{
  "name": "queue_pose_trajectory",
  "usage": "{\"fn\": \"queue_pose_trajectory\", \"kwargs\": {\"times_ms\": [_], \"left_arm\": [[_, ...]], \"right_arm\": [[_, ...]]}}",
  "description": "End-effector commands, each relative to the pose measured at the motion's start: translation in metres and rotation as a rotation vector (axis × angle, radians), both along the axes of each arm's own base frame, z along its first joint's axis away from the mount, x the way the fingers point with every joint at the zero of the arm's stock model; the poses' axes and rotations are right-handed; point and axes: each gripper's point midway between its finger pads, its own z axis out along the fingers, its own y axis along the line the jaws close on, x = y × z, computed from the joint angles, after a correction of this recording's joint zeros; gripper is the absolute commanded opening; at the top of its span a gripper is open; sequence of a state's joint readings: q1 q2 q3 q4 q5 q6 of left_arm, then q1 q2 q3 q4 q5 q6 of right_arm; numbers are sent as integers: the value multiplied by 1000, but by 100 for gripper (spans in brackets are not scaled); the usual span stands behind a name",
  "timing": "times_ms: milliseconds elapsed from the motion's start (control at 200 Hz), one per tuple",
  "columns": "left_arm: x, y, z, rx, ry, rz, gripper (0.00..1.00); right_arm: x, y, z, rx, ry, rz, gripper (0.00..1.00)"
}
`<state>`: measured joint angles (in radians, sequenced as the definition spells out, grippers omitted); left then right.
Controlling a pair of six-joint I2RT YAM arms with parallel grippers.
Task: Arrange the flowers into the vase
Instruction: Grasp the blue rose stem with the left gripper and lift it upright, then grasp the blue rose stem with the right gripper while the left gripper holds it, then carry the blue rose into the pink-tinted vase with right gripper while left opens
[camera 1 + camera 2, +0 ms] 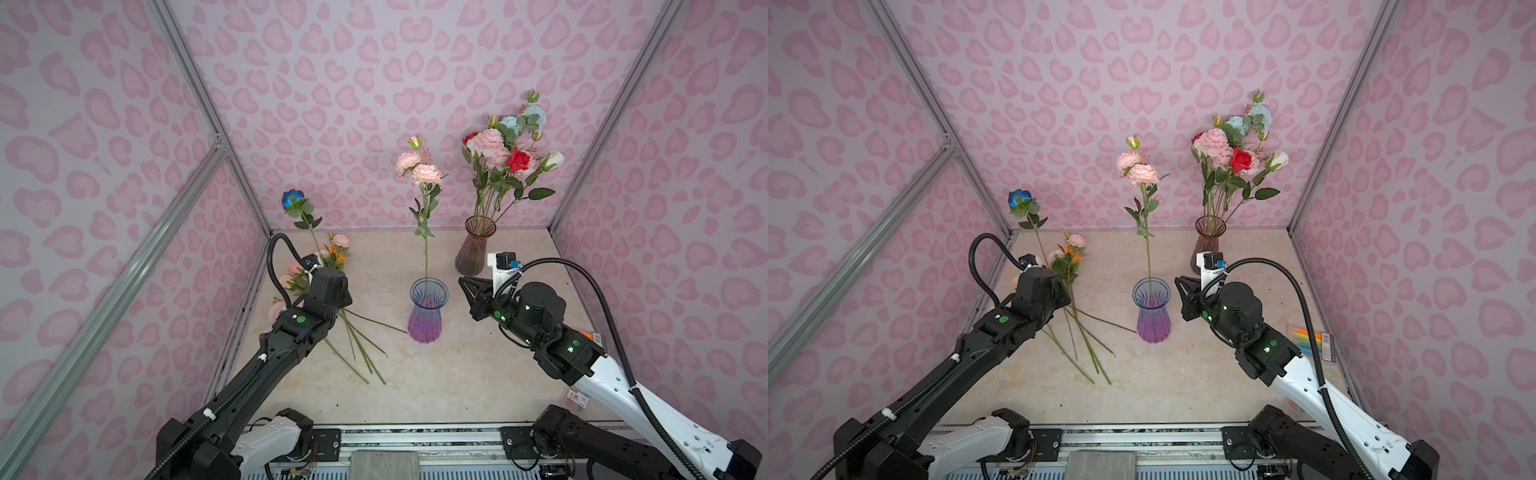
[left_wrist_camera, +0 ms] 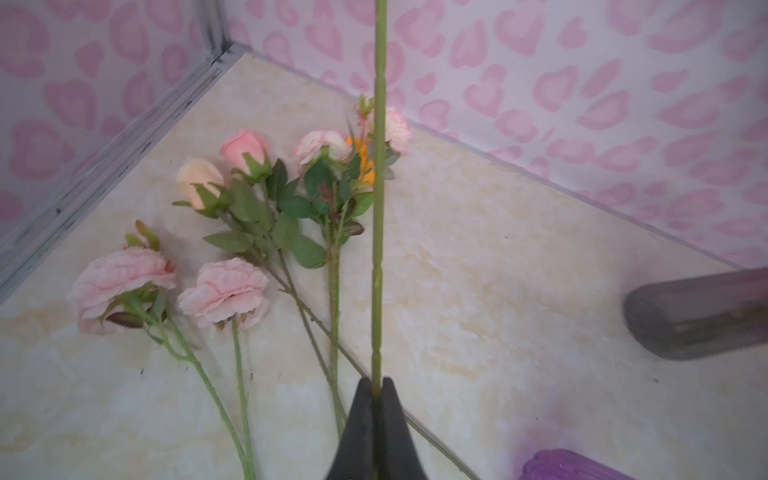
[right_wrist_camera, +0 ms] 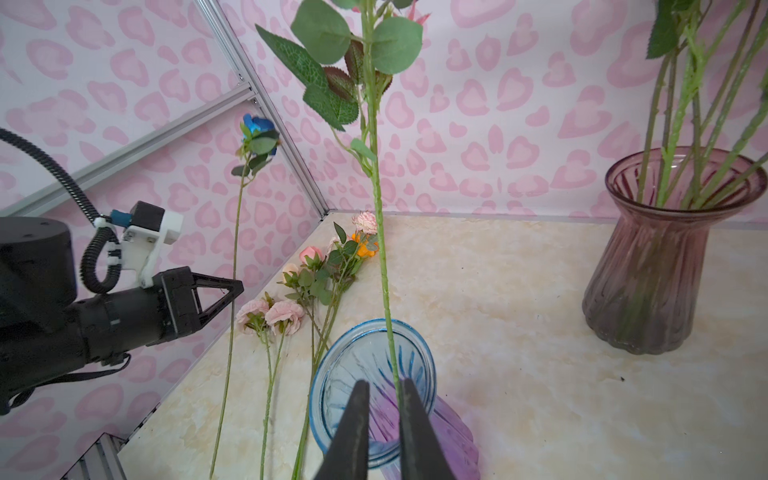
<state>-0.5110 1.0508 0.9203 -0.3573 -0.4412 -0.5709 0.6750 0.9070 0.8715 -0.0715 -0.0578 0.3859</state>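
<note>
One blue rose (image 1: 293, 198), stem upright between tips of left claw (image 2: 376, 384).

- Your left arm (image 1: 291, 328) is matte black along its upper links, with a white shell on the base link (image 1: 270, 432).
- Your right arm (image 1: 540, 320) is black at the wrist end and white on the long link (image 1: 623, 390) behind it.
- You'll find a round green sticker (image 1: 301, 319) on the left arm; the right arm shows small green lights (image 1: 529, 308).
- A black corrugated hose (image 1: 582, 270) runs along each arm, fastened with white cable ties (image 1: 262, 357).
- Each wrist camera (image 3: 145, 216) is a black cube on a white bracket (image 3: 137, 249), with a blue plug (image 3: 120, 217).
- Your left gripper (image 2: 376, 380) and right gripper (image 3: 384, 382) have black fingers (image 2: 359, 415) tapering to points.
</note>
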Motion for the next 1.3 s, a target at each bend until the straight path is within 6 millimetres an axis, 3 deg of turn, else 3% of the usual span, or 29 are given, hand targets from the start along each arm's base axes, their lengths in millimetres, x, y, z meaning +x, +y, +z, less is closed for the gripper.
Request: {"fn": "queue_pose_trajectory", "kwargs": {"times_ms": [0, 195, 355, 485, 595, 735, 835, 1015, 1080, 1185, 1295], "left_arm": [[-7, -22, 51, 65, -206, -135, 3], [-52, -73, 108, -11, -473, -475, 3], [-92, -117, 144, -104, -571, -752, 3], [-109, -152, 151, -106, -578, -886, 3], [-111, -168, 152, -106, -570, -920, 3], [-114, -177, 155, -123, -570, -951, 3], [-117, -177, 156, -131, -576, -954, 3], [-118, -174, 158, -129, -583, -948, 3], [-115, -173, 157, -128, -575, -932, 3], [-109, -168, 153, -134, -551, -883, 27], [-100, -150, 148, -122, -536, -772, 45]], "right_arm": [[-2, 7, 17, 28, -31, 36, 21], [-8, 20, 48, 60, -80, 102, 35], [-15, 49, 82, 125, -103, 224, 44], [-22, 79, 105, 205, -120, 337, 47], [-30, 101, 119, 235, -131, 413, 48], [-35, 118, 124, 240, -141, 437, 48], [-30, 120, 121, 232, -131, 414, 41], [-29, 123, 123, 233, -138, 419, 8], [-29, 123, 123, 229, -138, 411, 2], [-29, 119, 127, 218, -162, 390, 0], [-24, 109, 135, 175, -203, 332, 0]]}}
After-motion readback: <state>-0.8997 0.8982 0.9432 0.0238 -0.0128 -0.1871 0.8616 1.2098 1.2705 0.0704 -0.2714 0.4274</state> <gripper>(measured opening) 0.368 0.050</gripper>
